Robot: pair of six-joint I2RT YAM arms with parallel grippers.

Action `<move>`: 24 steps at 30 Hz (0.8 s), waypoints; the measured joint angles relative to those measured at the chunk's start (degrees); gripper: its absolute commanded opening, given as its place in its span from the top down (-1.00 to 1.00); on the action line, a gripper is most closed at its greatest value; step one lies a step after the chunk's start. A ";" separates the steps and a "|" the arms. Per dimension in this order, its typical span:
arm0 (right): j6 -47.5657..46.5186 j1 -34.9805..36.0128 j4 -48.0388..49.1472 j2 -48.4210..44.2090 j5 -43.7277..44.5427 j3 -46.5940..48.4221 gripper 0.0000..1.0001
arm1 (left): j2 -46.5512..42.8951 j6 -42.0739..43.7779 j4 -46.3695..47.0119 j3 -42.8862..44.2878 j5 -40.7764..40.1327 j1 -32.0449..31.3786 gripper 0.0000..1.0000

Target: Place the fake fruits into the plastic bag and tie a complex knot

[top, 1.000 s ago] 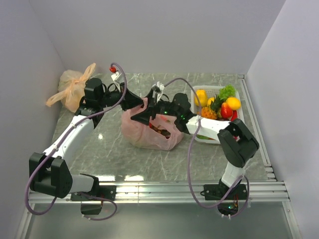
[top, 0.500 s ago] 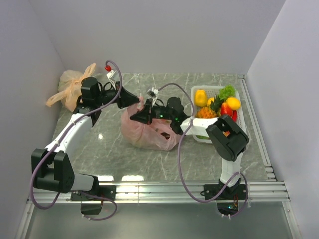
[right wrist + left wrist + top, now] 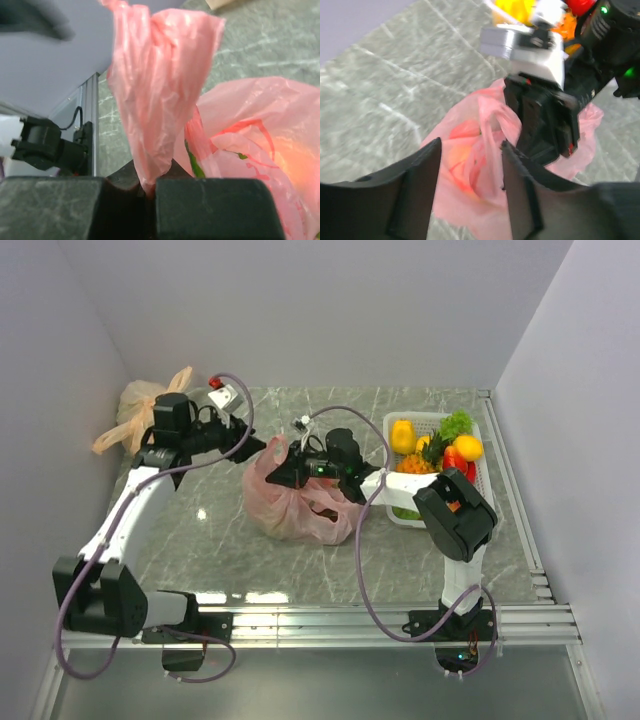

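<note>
Crinkles run over the plastic bag (image 3: 295, 508), pink and bulging, which sits mid-table on the marble table (image 3: 220, 540). Bare marble lies in front of it toward the near rail and on its left. The white basket (image 3: 480, 478) of fake fruits (image 3: 445, 452) stands near on its right, close to the table's right edge. A pale orange knotted bag (image 3: 140, 418) rests in the far left corner by the wall. The right gripper (image 3: 150, 192) has its fingers pressed together on a gathered strip of the bag's handle, held up above the bag's body. The left gripper (image 3: 471, 147) hangs at the bag's upper left, fingers spread, pink film showing between them; whether they touch it cannot be told.
</note>
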 measured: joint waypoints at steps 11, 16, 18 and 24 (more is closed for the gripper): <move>9.88 -0.22 -11.19 -0.17 5.01 6.56 1.00 | -18.34 -1.36 0.22 -17.11 -1.70 0.13 -0.99; 11.82 -0.22 -15.58 -0.90 7.80 7.65 1.00 | -13.97 -8.90 7.65 -21.59 -2.86 -0.42 -0.99; 12.41 -0.22 -16.92 -1.60 9.01 7.65 1.00 | -13.62 -12.17 10.97 -23.23 -5.18 -2.16 -0.99; 14.01 -0.17 -18.32 -2.62 11.89 8.00 1.00 | -13.35 -17.86 20.46 -26.36 -10.99 -11.08 -0.99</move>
